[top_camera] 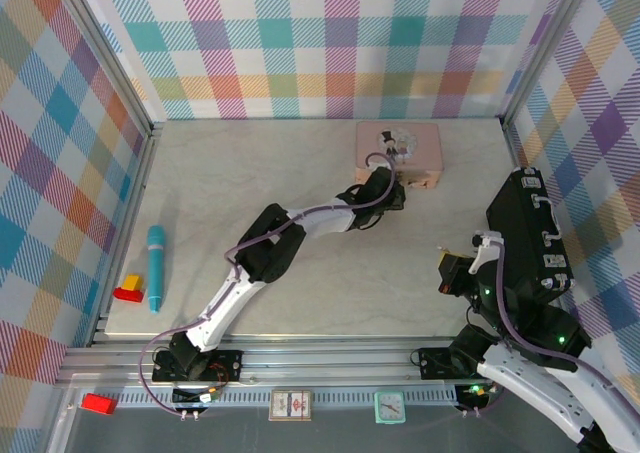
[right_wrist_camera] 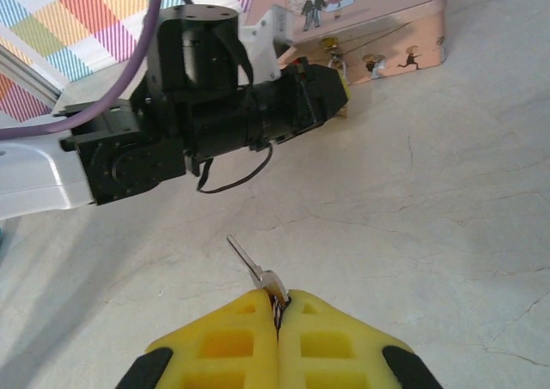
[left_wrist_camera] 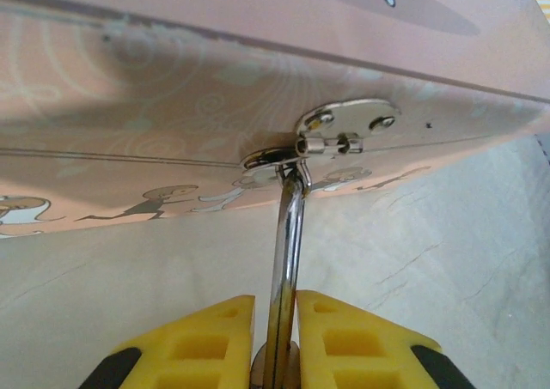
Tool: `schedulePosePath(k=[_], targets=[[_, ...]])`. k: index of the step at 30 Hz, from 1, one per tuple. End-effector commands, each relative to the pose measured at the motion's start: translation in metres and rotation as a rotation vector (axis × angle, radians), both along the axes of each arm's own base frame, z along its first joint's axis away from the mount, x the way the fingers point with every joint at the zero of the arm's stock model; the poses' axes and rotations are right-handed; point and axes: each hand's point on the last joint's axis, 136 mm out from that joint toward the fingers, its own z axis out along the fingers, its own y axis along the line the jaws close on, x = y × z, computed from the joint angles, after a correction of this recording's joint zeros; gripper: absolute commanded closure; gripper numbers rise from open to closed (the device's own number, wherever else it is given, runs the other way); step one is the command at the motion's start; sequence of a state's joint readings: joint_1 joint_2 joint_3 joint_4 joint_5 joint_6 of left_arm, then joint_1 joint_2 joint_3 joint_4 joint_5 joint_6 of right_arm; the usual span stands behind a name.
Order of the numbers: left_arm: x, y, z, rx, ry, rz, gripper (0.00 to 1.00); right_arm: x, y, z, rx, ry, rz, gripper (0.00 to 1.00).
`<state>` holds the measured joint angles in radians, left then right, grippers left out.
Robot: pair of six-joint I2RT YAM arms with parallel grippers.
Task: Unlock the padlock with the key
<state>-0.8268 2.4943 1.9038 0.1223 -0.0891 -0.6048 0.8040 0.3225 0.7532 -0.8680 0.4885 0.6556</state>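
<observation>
Counting one padlock [left_wrist_camera: 289, 260], one key [right_wrist_camera: 256, 271], one pink tin [top_camera: 425, 145].

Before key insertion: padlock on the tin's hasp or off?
On: the padlock has its shackle through the hasp loop on the pink tin, between the left gripper fingers. Locked or unlocked: cannot tell.

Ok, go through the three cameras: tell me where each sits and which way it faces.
Top external: above and behind the bases, looking down on the table; left arm out at the pink tin, right arm near its base.
Left wrist: low, facing the tin's front and hasp; its yellow jaws flank the padlock.
Right wrist: faces across the table towards the tin; its jaws pinch the key, the left arm ahead.
Shared: the tin shows in all three.
</observation>
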Motion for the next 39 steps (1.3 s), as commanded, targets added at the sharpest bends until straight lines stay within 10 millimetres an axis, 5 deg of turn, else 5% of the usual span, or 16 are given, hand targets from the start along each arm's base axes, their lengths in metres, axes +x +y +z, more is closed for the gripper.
schedulePosePath(k=[1,10,22,29,39], targets=[[0.024,0.054,0.02,-0.032,-0.015,0.169,0.95,0.005,0.012,0.0,0.032,0.014,0.017,1.0],[0.005,0.148,0.017,-0.038,0.037,0.304,0.97,0.015,0.039,-0.013,0.054,0.086,0.063,1.0],[-0.064,0.239,0.005,-0.02,0.173,0.43,0.97,0.03,0.083,-0.038,0.094,0.194,0.131,1.0],[-0.1,0.257,0.003,-0.106,0.286,0.505,0.96,0.036,0.113,-0.061,0.153,0.295,0.171,1.0],[-0.129,0.24,-0.007,-0.262,0.421,0.515,0.93,0.039,0.15,-0.097,0.288,0.456,0.186,1.0]])
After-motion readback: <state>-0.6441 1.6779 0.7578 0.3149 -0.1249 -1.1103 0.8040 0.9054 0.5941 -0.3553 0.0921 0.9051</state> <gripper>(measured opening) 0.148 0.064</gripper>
